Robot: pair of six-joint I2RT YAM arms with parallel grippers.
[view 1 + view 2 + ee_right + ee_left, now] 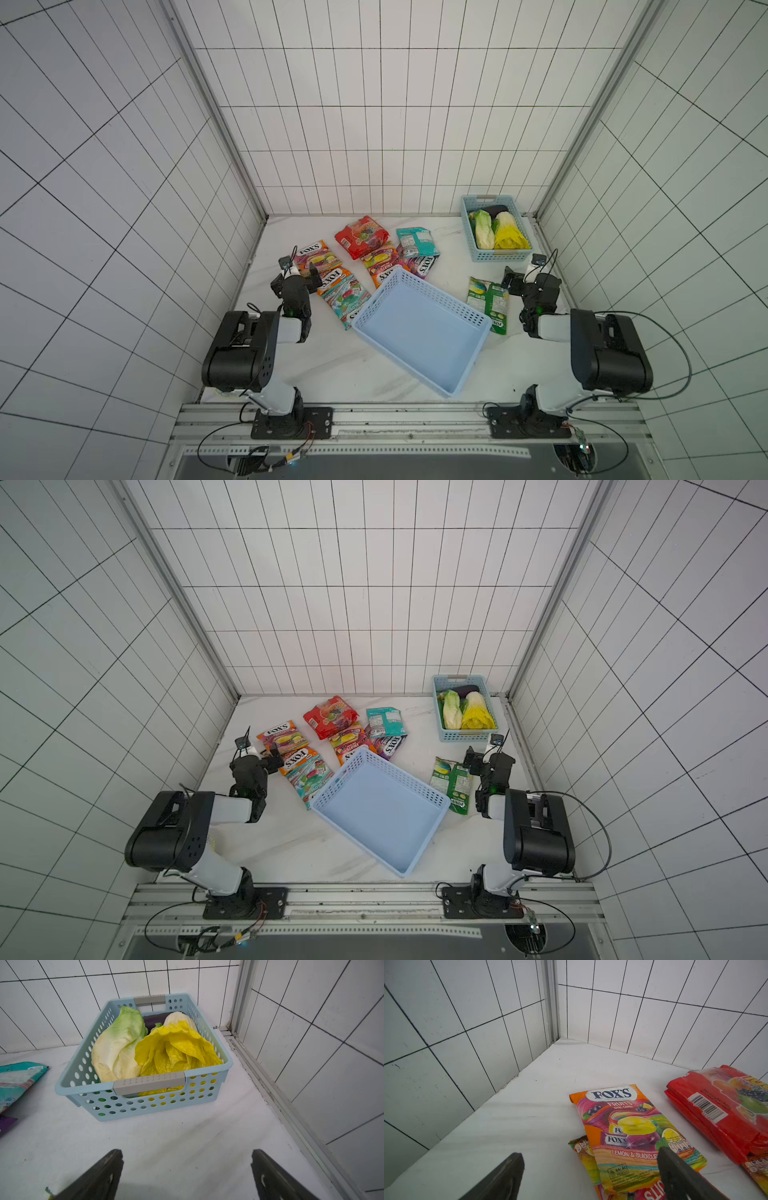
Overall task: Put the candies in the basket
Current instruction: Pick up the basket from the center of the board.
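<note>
**Worktop** (332, 374): white, walled by tile on three sides.

**Basket** (415, 345): set askew at the centre and empty, so none of your task is done yet.

**Small basket** (145, 1105): sits in the far right corner and holds vegetables (166, 1051). It is no part of your task.

**Candies**: all lie on the worktop. Most overlap in a loose spread behind the basket and to its left — a red bag (362, 237), a teal bag (417, 242), an orange bag (629, 1126) and others. A green bag (488, 303) lies alone just to the right of the basket.

**Left fingers** (679, 1174): apart and empty. One hangs over the orange bag, the other over bare worktop.

**Right fingers** (99, 1176): apart and empty, over bare worktop beside the green bag. They point toward the small basket.

**What may go wrong**
- The bags are flat and glossy. If you pinch from above, the fingers may skate off the film or jam against the worktop.
- The orange bag overlaps another bag, so lifting it could drag or carry that one too.
- Several bags press against the basket's far wall. Pulling one of them may shove the basket.
- Your right arm faces the vegetables — reaching straight ahead would take it to the wrong container.
</note>
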